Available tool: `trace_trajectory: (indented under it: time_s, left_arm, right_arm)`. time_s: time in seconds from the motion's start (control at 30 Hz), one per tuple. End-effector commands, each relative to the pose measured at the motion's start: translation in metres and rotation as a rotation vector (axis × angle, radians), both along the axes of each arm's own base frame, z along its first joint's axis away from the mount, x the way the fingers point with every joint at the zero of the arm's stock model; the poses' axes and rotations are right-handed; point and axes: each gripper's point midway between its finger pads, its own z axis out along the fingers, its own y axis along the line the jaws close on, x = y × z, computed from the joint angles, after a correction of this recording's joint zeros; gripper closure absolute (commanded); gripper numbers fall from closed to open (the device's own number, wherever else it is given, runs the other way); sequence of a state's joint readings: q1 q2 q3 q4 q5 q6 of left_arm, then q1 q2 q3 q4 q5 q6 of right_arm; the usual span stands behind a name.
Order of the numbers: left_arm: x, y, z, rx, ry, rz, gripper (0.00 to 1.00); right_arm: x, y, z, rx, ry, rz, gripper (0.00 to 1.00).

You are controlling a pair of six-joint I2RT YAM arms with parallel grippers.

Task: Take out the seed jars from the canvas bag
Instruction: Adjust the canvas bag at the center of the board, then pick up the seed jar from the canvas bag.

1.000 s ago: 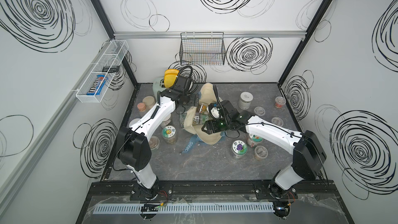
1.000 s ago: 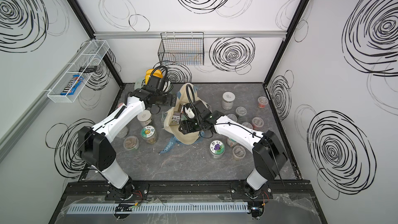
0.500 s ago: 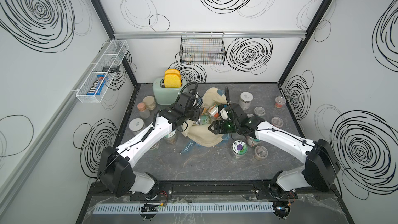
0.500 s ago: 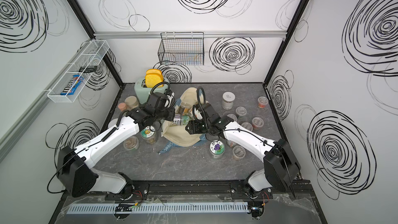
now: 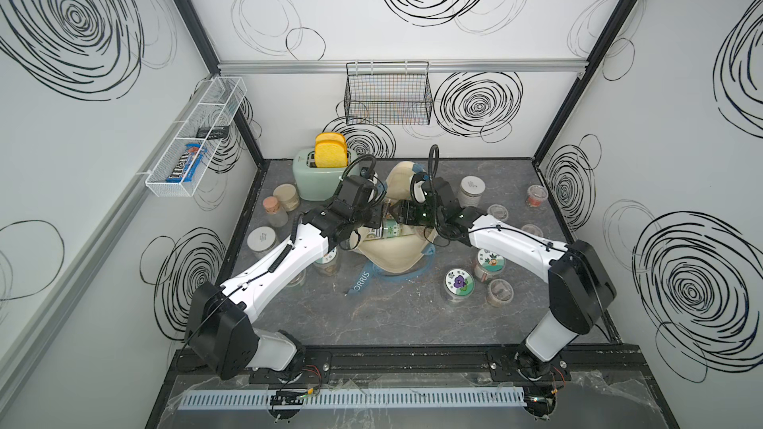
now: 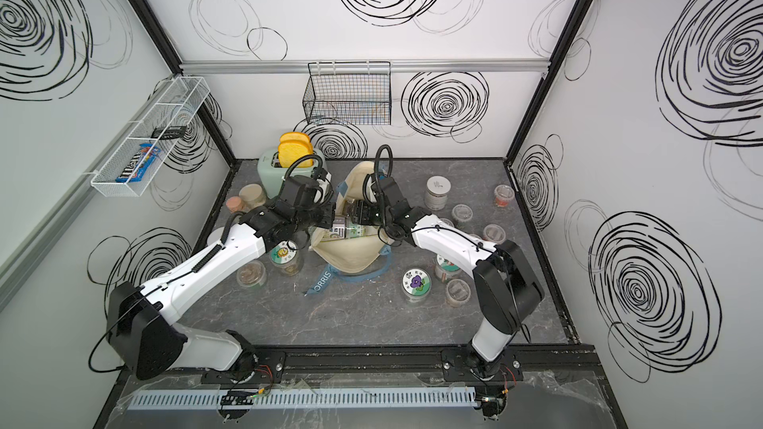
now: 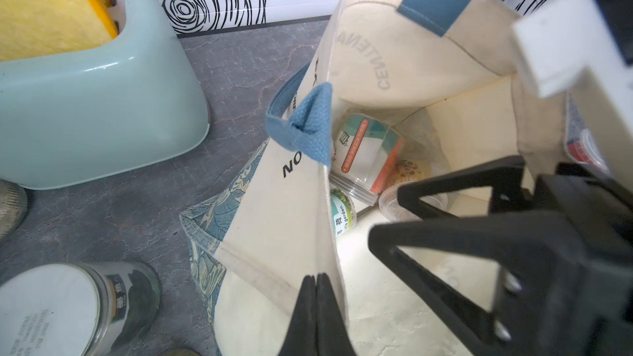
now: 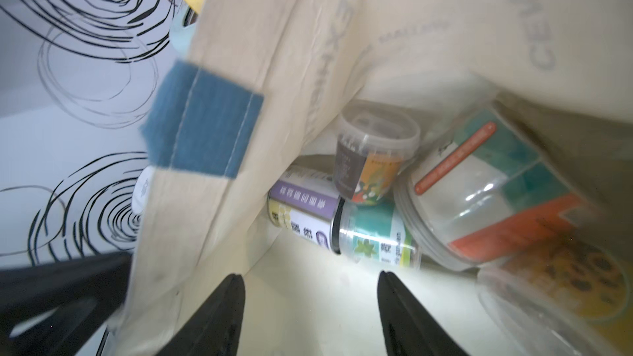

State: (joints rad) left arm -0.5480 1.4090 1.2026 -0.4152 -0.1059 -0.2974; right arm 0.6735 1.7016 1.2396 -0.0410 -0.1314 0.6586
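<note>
The canvas bag (image 5: 392,260) lay in the middle of the table (image 5: 371,323), just right of the toaster (image 5: 318,183), between the two arms. The left gripper (image 7: 317,280) was closed on the left side of the bag's rim and held that wall up, so the mouth stood open. The right gripper (image 8: 310,277) was just inside the mouth with its jaws apart and nothing between them.

Several seed jars (image 8: 376,238) were still in the bag, in a heap. A small tub (image 8: 376,152) with a clear lid rested upon two jars that lay on their sides. A large clear jar (image 8: 496,193) with an orange and teal label lay against them. Others already stood on the table, left and right of the bag.

The step in hand seemed to be the reach for the next jar. The small tub looked the best choice, because it lay uppermost and nothing pressed on it. The jaws should go around its body, under the lid's edge, and close across the middle, since such smooth plastic may slip. The left grip ought to hold the wall high and tight, otherwise the fabric or the blue strap (image 8: 202,121) could come between the jaws. The lying jars would probably roll if pushed, so the approach should be slow and the lift straight out of the mouth.
</note>
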Motion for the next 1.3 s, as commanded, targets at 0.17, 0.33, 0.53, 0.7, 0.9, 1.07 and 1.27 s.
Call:
trace_trajectory:
  time_s: [0.17,0.33,0.53,0.7,0.9,1.07,1.27]
  left_arm:
    - [0.003,0.005,0.002,-0.027,-0.019,0.028,0.95]
    - [0.005,0.015,-0.002,0.001,-0.004,0.035,0.53]
    - [0.007,0.031,0.012,0.007,-0.034,0.036,0.14]
    - [0.002,0.017,0.013,-0.004,-0.028,-0.036,0.07]
    - [0.034,0.037,-0.01,0.109,0.042,0.052,0.06]
    - [0.055,0.051,0.006,0.124,0.03,0.127,0.06]
    - [0.068,0.034,-0.019,0.139,0.119,0.081,0.25]
  right_arm:
    - [0.047,0.002,-0.025,-0.014,0.041,-0.092,0.34]
    - [0.054,0.011,-0.045,-0.03,0.115,-0.086,0.33]
    - [0.05,0.009,-0.06,-0.026,0.148,-0.088,0.33]
    - [0.047,0.008,-0.063,-0.022,0.157,-0.086,0.33]
    - [0.043,0.006,-0.067,-0.024,0.163,-0.086,0.33]
    - [0.039,0.005,-0.073,-0.02,0.176,-0.087,0.33]
    - [0.036,0.005,-0.077,-0.018,0.184,-0.083,0.33]
